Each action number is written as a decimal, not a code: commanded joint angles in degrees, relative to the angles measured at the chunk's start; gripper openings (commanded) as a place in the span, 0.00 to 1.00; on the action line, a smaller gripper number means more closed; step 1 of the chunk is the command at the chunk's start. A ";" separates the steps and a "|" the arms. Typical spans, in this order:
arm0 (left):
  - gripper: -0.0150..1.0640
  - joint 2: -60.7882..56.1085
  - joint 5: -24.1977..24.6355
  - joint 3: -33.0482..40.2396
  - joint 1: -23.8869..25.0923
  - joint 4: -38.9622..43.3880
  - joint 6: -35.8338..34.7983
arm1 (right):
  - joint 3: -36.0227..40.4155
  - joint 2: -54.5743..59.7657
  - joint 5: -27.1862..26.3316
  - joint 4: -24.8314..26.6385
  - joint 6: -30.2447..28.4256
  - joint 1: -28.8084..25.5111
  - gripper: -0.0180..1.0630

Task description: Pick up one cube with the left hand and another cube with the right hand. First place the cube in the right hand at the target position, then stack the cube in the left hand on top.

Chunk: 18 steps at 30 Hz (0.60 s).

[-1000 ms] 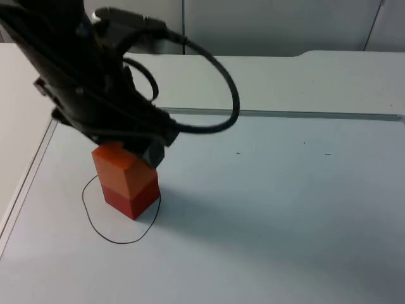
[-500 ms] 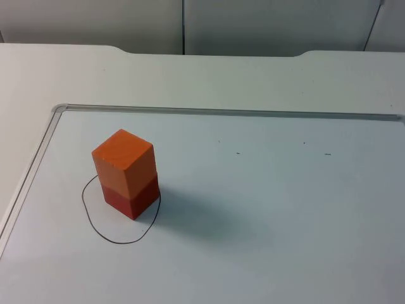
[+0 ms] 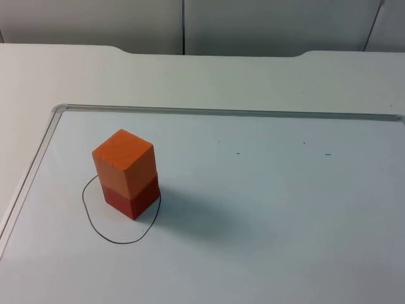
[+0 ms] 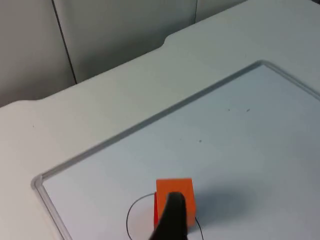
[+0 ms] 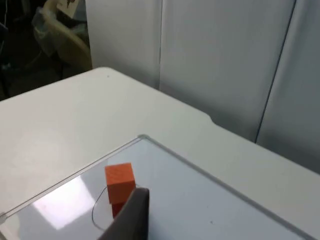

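Note:
An orange cube (image 3: 123, 161) stands squarely on a red cube (image 3: 130, 197), and the stack sits inside a hand-drawn black circle (image 3: 95, 226) at the left of the board. Nothing touches the stack. The left gripper (image 4: 172, 220) hangs high above the table, drawn back from it, and looks down on the orange cube (image 4: 174, 187). The right gripper (image 5: 132, 215) also waits high and far off; from there I see the orange cube (image 5: 120, 176) on the red cube (image 5: 116, 206). Neither gripper carries a cube.
The stack stands on a glossy white board with a raised grey rim (image 3: 190, 111) along its far and left sides. Beyond it the white table runs to the grey partition wall (image 3: 253, 25). A few small dark specks mark the board at the right.
One second ago the left arm stood right over the orange cube; it has since drawn away out of the top view. The two-cube stack has stayed in place.

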 commanded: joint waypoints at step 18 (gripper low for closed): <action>0.69 -37.11 19.49 14.97 -0.02 7.92 -6.45 | 13.00 -22.68 7.23 5.00 0.26 -0.20 0.92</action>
